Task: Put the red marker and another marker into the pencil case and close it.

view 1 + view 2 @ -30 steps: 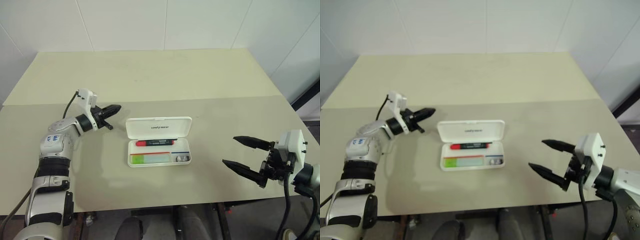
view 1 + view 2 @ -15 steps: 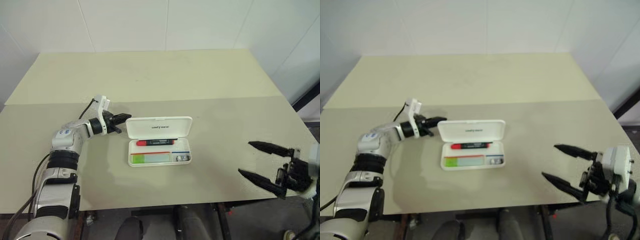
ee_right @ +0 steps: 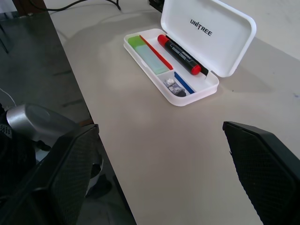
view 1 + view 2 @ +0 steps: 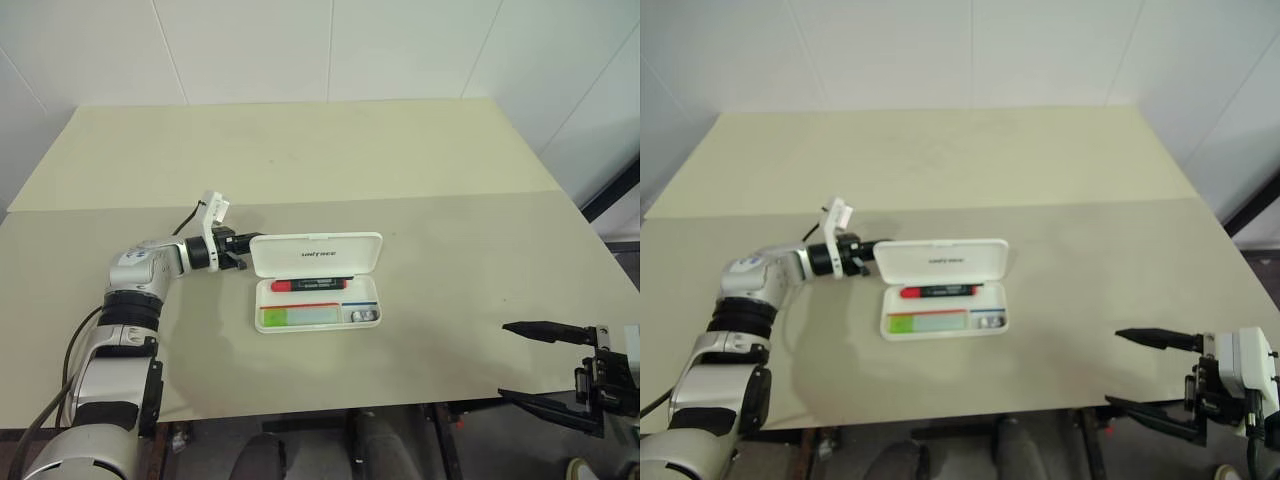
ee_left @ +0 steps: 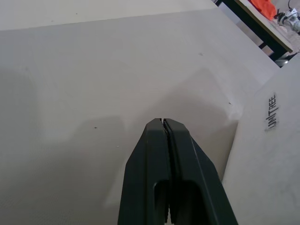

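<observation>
Left gripper (image 4: 243,252), fingers pinched together and empty, is at my flat white plastic pencil case (image 4: 317,282) lid's raised left end; pushing it down squarely should close it.

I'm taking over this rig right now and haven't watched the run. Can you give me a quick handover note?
Left gripper: shut, empty, its tip at the left end of the raised lid of the pencil case.
Right gripper: open, empty, off the table's near right corner, well away from the case.
Done: the red marker lies in the case's rear compartment, the flat green block in the front one.
Left: swing the lid down and press it closed.
</observation>
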